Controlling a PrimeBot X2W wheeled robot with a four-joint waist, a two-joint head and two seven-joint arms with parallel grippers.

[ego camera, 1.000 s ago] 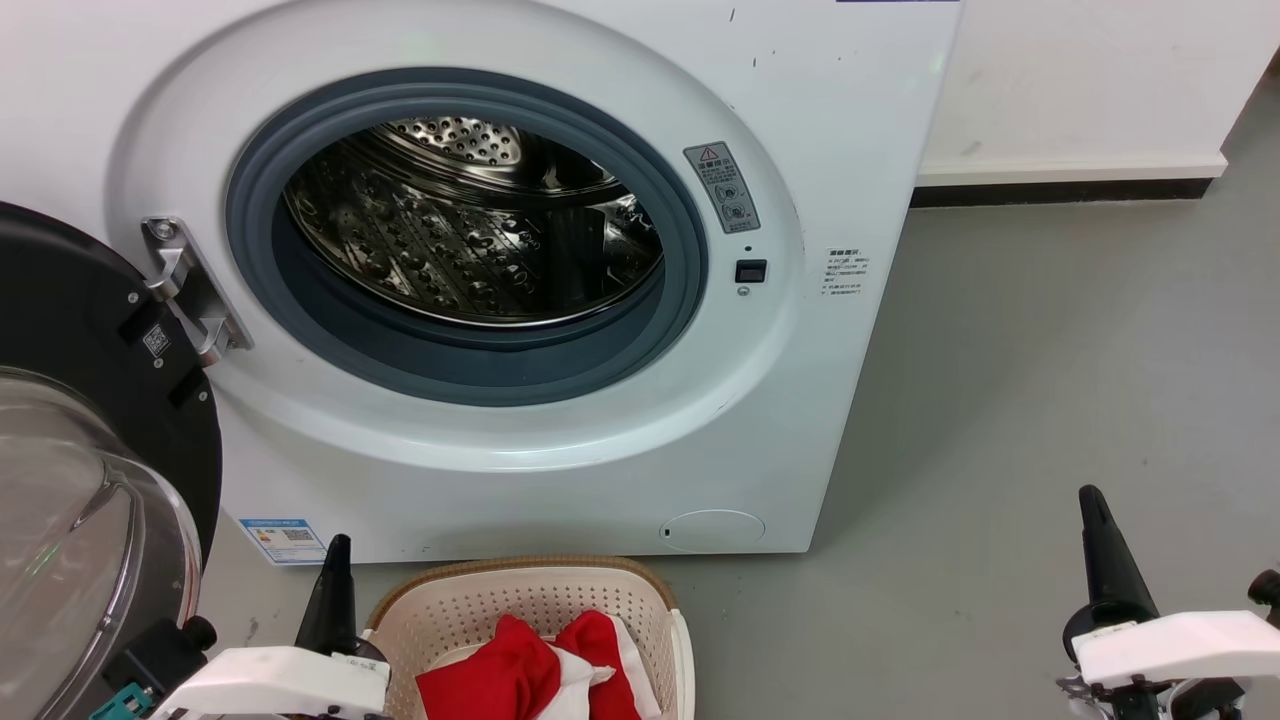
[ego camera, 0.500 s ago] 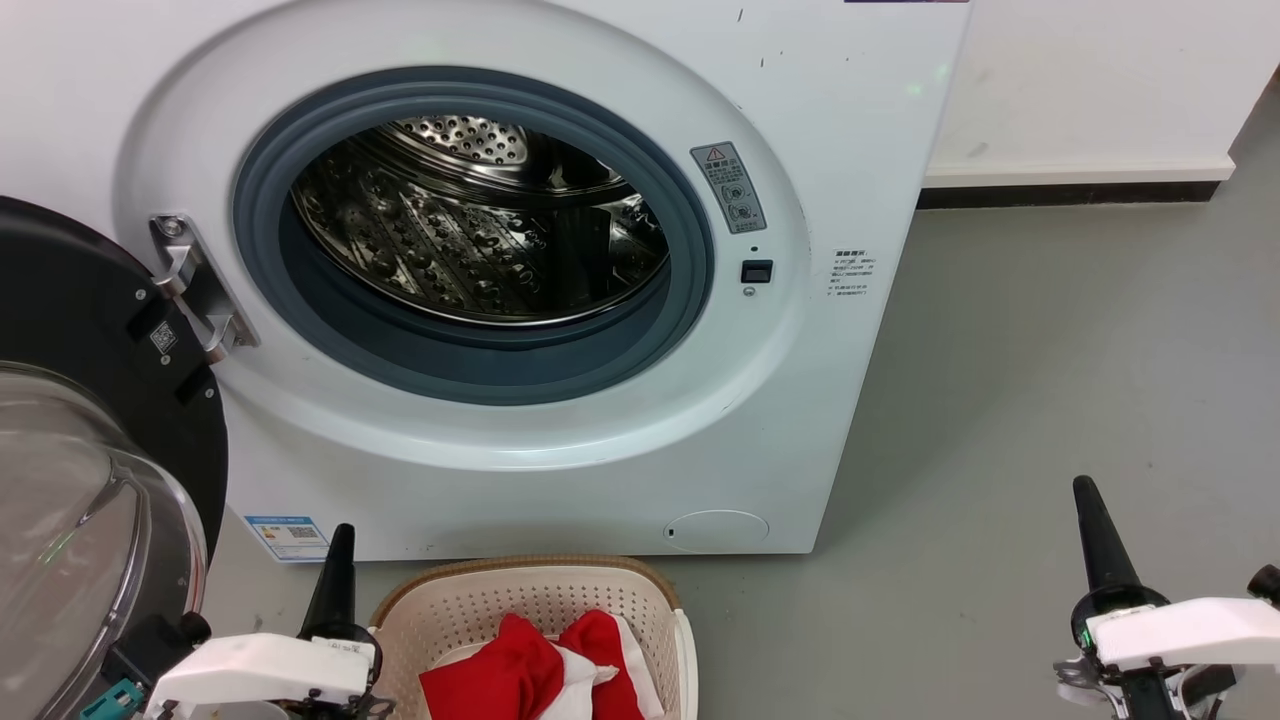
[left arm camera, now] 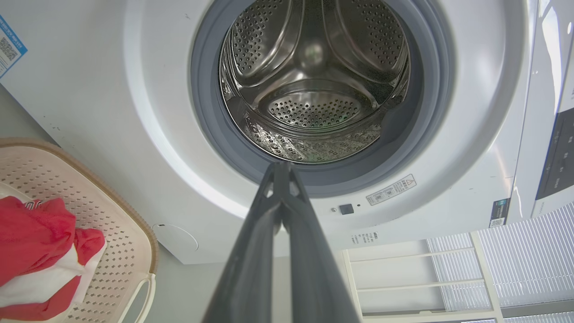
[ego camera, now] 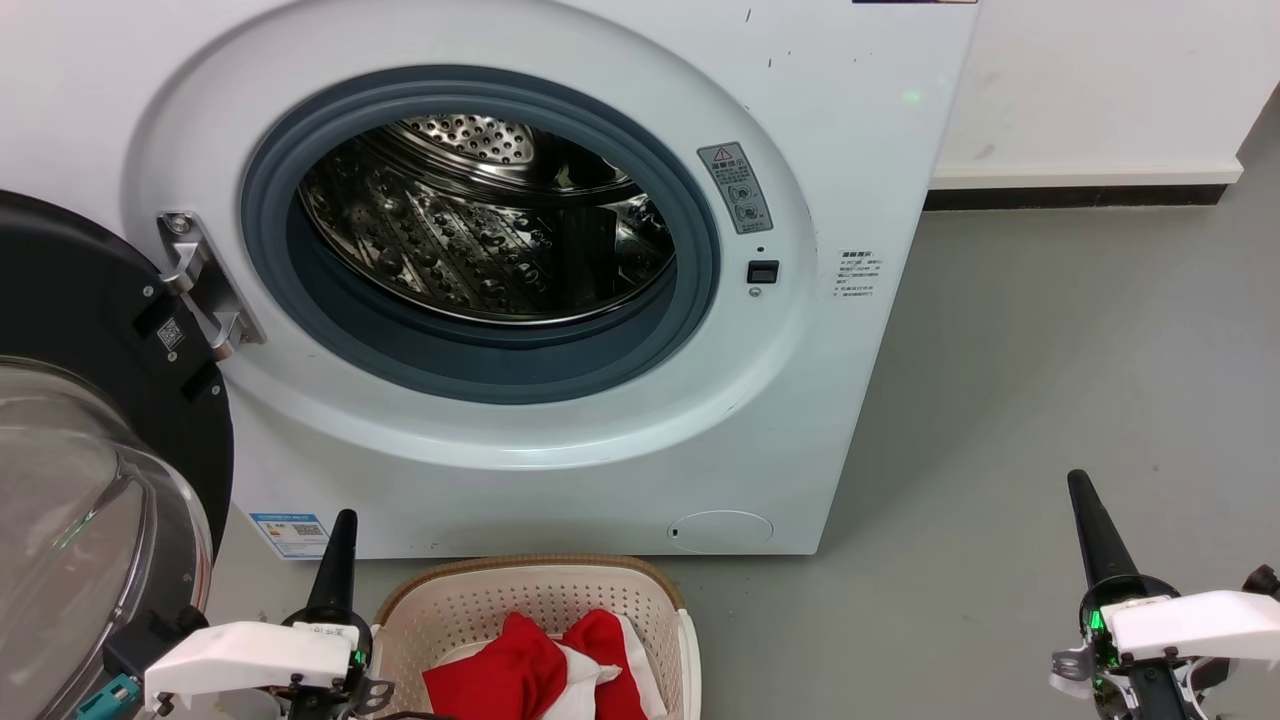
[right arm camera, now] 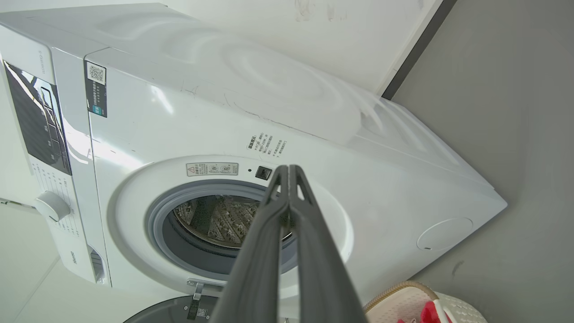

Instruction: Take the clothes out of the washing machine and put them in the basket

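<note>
The white washing machine (ego camera: 820,120) stands with its porthole uncovered; the steel drum (ego camera: 480,230) holds no fabric that I can see, also in the left wrist view (left arm camera: 314,89). Red and white clothes (ego camera: 530,670) lie in the cream basket (ego camera: 530,590) on the floor before the machine, also seen as clothes (left arm camera: 31,251) in the basket (left arm camera: 121,233). My left gripper (ego camera: 343,520) is shut and empty, just left of the basket; its tips (left arm camera: 280,167) meet. My right gripper (ego camera: 1078,482) hangs shut and empty over bare floor at the right, tips (right arm camera: 288,168) together.
The black-framed glass door (ego camera: 90,480) hangs swung out at the far left, close to my left arm. Grey floor (ego camera: 1050,350) stretches right of the machine to a white wall with a dark skirting (ego camera: 1070,195).
The whole head view has shifted slightly, so the camera moved. Both grippers sit a little higher in the picture; the clothes and basket lie as before.
</note>
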